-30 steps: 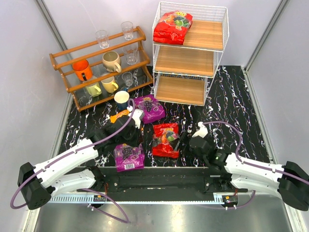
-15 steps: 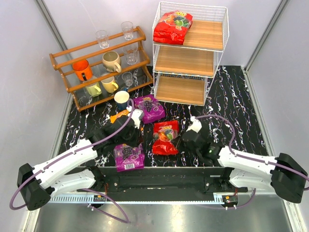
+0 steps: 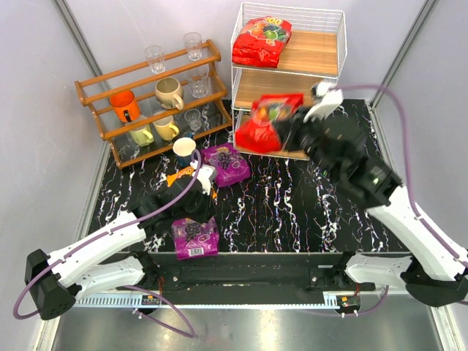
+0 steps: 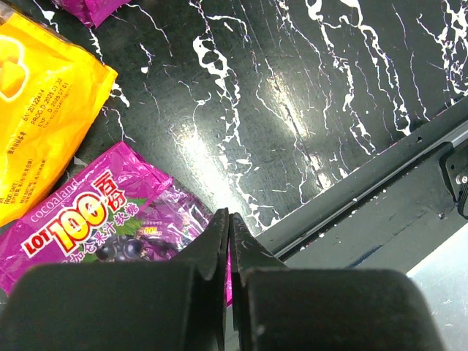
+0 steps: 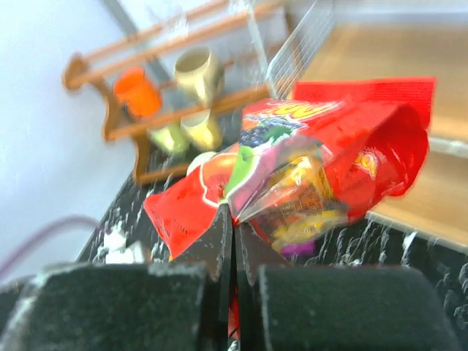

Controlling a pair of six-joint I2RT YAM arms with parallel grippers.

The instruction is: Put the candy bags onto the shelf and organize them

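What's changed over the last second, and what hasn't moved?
The right claw took hold of the red candy bag lying on the table, lifted it and carried it to the front of the shelf. The left claw, top-tier red bag, far purple bag, near purple bag and orange bag stayed put.

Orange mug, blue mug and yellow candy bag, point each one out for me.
orange mug [image 3: 126, 108]: top view, its outer wall.
blue mug [image 3: 184, 150]: top view, its pale inside.
yellow candy bag [image 4: 44, 117]: left wrist view, its printed front.
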